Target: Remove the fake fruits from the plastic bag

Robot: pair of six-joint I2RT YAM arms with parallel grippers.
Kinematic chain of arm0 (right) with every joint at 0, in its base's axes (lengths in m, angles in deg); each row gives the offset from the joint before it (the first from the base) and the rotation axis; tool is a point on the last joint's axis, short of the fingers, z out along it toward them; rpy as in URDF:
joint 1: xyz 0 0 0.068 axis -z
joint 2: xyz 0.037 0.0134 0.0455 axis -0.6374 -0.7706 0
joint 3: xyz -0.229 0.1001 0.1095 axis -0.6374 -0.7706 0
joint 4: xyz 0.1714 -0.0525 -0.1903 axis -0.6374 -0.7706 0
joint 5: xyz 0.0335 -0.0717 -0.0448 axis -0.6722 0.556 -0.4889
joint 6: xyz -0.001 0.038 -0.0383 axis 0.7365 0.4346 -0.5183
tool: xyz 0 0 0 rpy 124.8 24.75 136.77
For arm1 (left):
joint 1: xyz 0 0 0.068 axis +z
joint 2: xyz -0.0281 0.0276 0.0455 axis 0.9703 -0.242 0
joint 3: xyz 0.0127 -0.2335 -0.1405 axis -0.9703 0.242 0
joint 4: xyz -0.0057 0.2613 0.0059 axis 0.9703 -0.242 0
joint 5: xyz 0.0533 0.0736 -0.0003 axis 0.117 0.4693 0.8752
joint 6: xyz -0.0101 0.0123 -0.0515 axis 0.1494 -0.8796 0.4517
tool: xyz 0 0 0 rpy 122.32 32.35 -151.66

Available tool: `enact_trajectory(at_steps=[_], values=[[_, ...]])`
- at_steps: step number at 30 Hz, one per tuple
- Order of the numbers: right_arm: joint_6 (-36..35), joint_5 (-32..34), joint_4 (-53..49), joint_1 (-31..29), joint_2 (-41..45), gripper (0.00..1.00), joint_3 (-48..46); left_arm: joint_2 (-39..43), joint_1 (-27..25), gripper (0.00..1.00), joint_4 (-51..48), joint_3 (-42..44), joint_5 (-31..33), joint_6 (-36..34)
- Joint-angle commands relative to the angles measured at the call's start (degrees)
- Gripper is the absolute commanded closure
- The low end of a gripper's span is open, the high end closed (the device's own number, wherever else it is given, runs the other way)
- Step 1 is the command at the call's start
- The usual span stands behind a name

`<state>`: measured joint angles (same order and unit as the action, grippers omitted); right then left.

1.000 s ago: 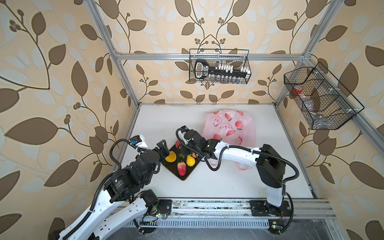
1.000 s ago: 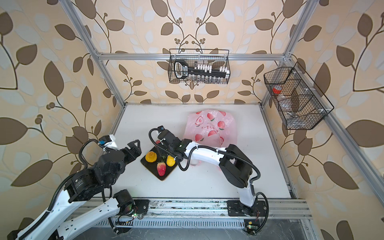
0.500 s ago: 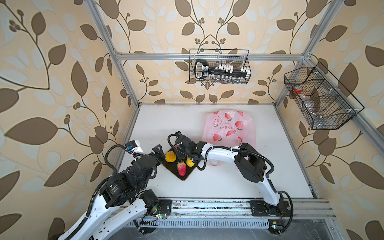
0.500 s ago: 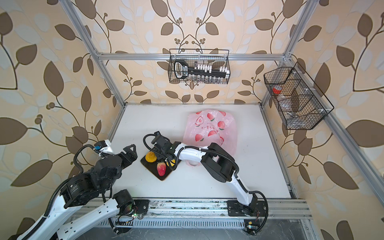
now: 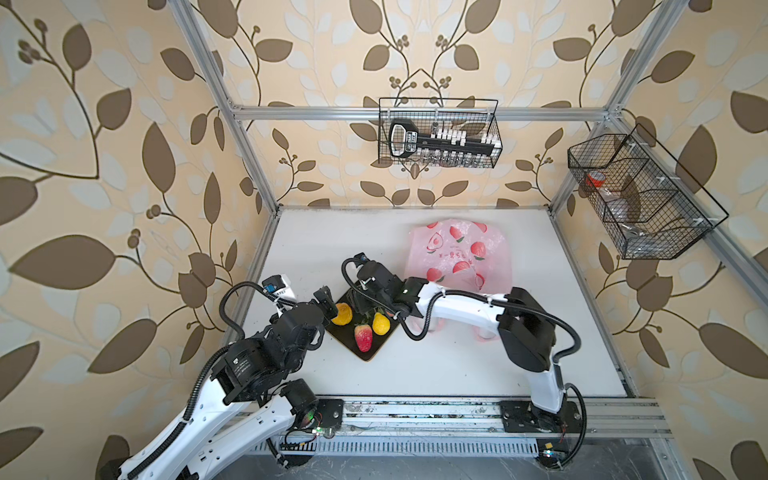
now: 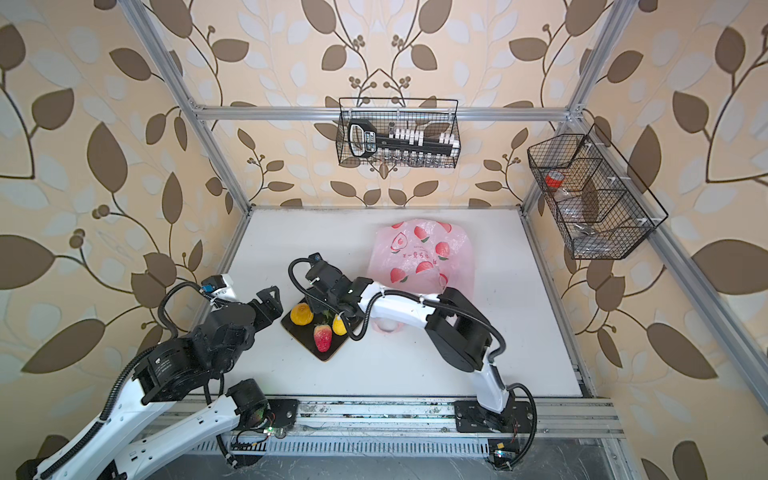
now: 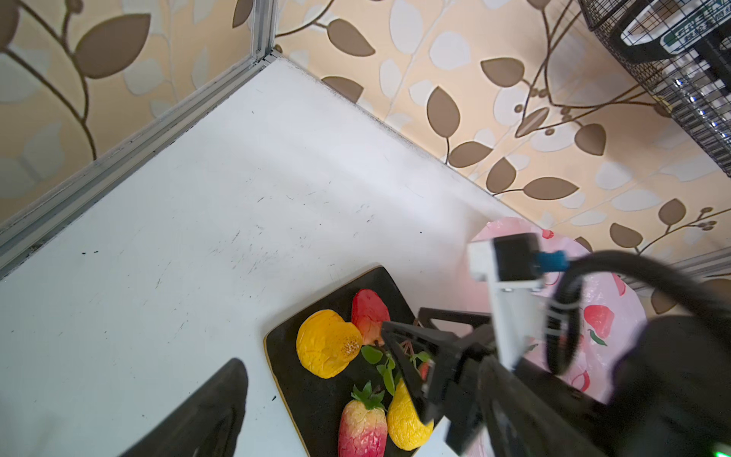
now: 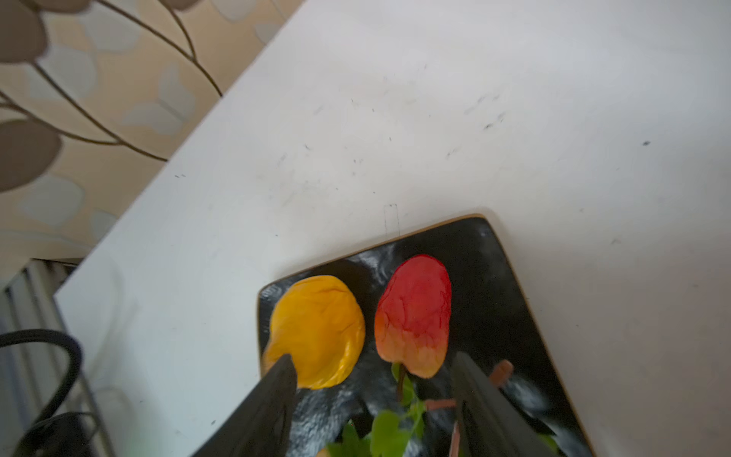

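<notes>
- Fake fruits [image 7: 328, 344]: an orange [image 5: 342, 313], a strawberry [image 5: 363, 337], a lemon [image 5: 381, 323] and a red-orange fruit [image 8: 413, 316] all lie on the dark mat [image 8: 494, 269]. They are apart from the pink plastic bag [image 5: 457, 253], which lies slack on the table [image 5: 415, 374].
- Right gripper [image 8: 374, 358] hangs over the mat, jaws parted either side of the red-orange fruit's stem end, gripping nothing.
- Left gripper [image 6: 270, 300] sits beside the mat, jaws wide, empty.
- Step, by my judgement: reaching to grasp a fruit. Next, close on it and lift it, then check the bag; its contents cannot be told.
</notes>
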<state>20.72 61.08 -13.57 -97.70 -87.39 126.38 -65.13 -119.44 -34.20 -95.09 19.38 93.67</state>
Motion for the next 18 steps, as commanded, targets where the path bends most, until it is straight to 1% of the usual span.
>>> enact_trajectory(at_steps=[1,3,4,6,8,10,13,14,15,18], values=[[-0.12,0.99,0.6,0.65,8.92,0.37,-5.97,-1.58,0.11,0.09,3.79,-2.64,0.06,-4.28],[0.62,1.64,0.68,1.87,14.38,0.37,-11.34,-2.49,0.1,0.09,6.67,-2.68,-2.24,-7.95],[1.18,1.9,0.78,2.61,17.54,0.38,-14.42,-3.06,0.14,0.09,8.84,-2.54,-4.53,-10.35],[2.37,2.98,0.83,4.65,23.84,0.38,-21.05,-4.77,0.11,0.09,13.44,-2.49,-10.4,-15.83],[3.68,4.69,0.53,6.78,30.54,0.39,-27.64,-7.74,0.08,0.1,16.01,-3.48,-16.37,-19.58],[5.41,6.42,-0.46,9.73,36.99,0.39,-33.85,-12.46,0.1,0.12,17.09,-5.48,-22.47,-22.76],[8.03,7.81,-3.24,15.62,46.2,0.39,-41.99,-20.4,-0.5,0.15,17.36,-8.8,-30.92,-25.11],[8.57,8.22,-4.16,17.53,48.77,0.39,-43.93,-22.67,-1.54,0.16,17.38,-9.71,-31.9,-25.76],[9.1,8.49,-5.32,19.74,51.61,0.39,-46.0,-25.49,-3.71,0.16,17.31,-10.74,-31.51,-26.98],[9.74,8.58,-8.66,25.39,58.64,0.38,-50.01,-33.15,-10.57,0.16,16.21,-14.37,-28.26,-31.23]])
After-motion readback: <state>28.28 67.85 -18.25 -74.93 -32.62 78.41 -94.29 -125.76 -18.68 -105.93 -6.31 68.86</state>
